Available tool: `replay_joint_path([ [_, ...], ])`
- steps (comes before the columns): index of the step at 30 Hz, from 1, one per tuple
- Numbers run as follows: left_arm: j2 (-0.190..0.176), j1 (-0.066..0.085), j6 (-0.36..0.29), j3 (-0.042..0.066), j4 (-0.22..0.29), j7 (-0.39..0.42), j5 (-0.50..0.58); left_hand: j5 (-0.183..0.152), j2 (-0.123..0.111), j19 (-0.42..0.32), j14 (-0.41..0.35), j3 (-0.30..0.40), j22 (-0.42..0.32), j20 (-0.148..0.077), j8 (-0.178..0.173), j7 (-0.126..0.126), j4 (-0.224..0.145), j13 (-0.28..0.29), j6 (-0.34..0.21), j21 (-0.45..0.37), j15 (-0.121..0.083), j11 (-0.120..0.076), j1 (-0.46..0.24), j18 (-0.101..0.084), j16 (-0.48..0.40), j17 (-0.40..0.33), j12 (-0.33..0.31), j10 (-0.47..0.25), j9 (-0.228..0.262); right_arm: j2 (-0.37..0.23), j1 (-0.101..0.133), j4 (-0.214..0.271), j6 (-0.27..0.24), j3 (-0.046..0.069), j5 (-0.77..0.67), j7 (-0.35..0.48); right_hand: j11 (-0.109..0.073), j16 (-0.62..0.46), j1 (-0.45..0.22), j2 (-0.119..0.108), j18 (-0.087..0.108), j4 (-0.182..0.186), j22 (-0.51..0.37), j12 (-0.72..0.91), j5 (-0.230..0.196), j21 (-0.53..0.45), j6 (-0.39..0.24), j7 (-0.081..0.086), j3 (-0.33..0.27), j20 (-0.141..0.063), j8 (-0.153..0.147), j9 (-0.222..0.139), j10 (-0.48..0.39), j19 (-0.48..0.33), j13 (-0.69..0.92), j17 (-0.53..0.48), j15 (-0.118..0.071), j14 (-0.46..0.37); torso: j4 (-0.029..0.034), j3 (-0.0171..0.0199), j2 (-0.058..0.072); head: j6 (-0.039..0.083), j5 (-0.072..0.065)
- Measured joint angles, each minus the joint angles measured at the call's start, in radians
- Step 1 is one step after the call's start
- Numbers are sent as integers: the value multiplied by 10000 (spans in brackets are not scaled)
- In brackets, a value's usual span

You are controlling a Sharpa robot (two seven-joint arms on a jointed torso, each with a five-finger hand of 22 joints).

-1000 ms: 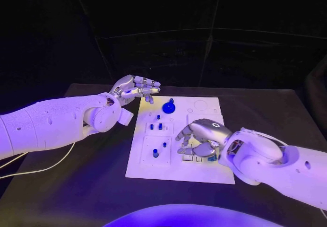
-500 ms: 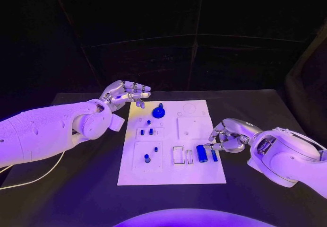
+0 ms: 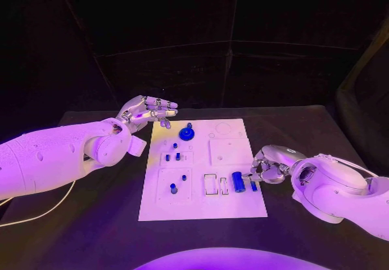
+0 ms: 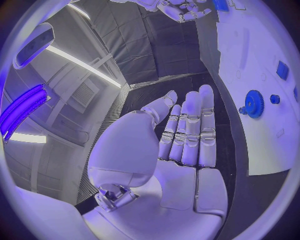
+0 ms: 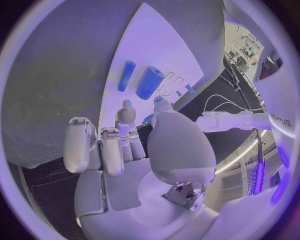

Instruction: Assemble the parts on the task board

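The task board (image 3: 231,207) lies flat mid-table, carrying a blue gear (image 3: 187,133) near its far end and a thick blue cylinder (image 3: 239,181) beside a slimmer blue pin (image 3: 253,185) near the right edge. The left hand (image 3: 148,109) hovers off the board's far left corner, fingers together, holding nothing. The right hand (image 3: 270,167) sits at the right edge beside the pin, fingers curled, empty.

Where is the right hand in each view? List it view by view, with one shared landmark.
Head view: right hand at the task board's right edge, beside the blue cylinders.
Left wrist view: right hand small, at the circle's rim, beyond the board.
Right wrist view: right hand fills the middle.
Shared landmark: the white task board.
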Motion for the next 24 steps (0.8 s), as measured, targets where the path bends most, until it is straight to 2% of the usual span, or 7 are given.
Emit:
replay_joint_path([
  [5, -11, 0, 4, 0, -1, 0, 0, 0, 0, 0, 0, 0, 0, 0, 0, 0, 0, 1, 0, 0, 0, 0, 0, -1, 0, 0, 0, 0, 0, 288, -80, -120, 84, 0, -208, -163, 1, 0, 0, 0, 0, -21, 27, 169, -35, 0, -68, 2, -21, 34, 0, 41, 0, 34, 182, 0, 0, 0, 5, 0, 10, -13, 16],
  [11, -11, 0, 13, 0, -5, -1, 0, 0, 0, 0, 0, 0, 1, 0, 0, 0, 0, 1, 0, 0, 0, 0, 0, -1, 0, -8, 0, 0, 0, 539, -191, -271, 248, 0, -388, -317, 29, 0, -39, 39, 0, 8, 74, 466, -89, 40, -207, 44, -174, 35, 150, 179, 50, 34, 557, 0, 1, 0, 6, -4, 11, -35, 31],
  [16, -11, 0, 21, 0, -9, -1, 0, 0, 0, 0, 0, 0, 1, 0, 0, 0, 0, 1, 0, 0, 0, 0, 0, 0, 0, -8, 0, 0, 0, 704, -300, -339, 382, 1, -482, -405, 36, 0, -64, 63, 0, -19, 103, 658, -89, 40, -238, 12, -202, 35, 184, 243, 114, 34, 784, 0, 1, 0, 4, -7, 12, -53, 44],
  [20, -12, 0, 26, 0, -10, -2, 0, 0, 0, 0, 0, 0, 1, 0, 0, 0, 0, 1, 0, 0, 0, 0, 0, 0, 0, -7, 0, 0, 0, 854, -374, -396, 484, 1, -537, -440, 38, 0, -64, 63, 0, 9, 119, 776, -89, 40, -274, 48, -229, 35, 209, 300, 183, 34, 957, -1, 1, 0, 4, -7, 13, -65, 59],
  [24, -28, 0, 30, 0, -8, -3, 0, 0, 0, 0, 0, 1, 1, 0, 0, 0, 0, 2, 0, 0, 0, 0, 0, 0, 0, -7, 0, 0, 0, 987, -449, -460, 577, 7, -577, -454, 38, 0, -61, 65, 0, 9, 167, 929, -89, 80, -306, 15, -229, 71, 325, 411, 255, 69, 1143, -1, 1, 1, 4, -9, 15, -81, 77],
])
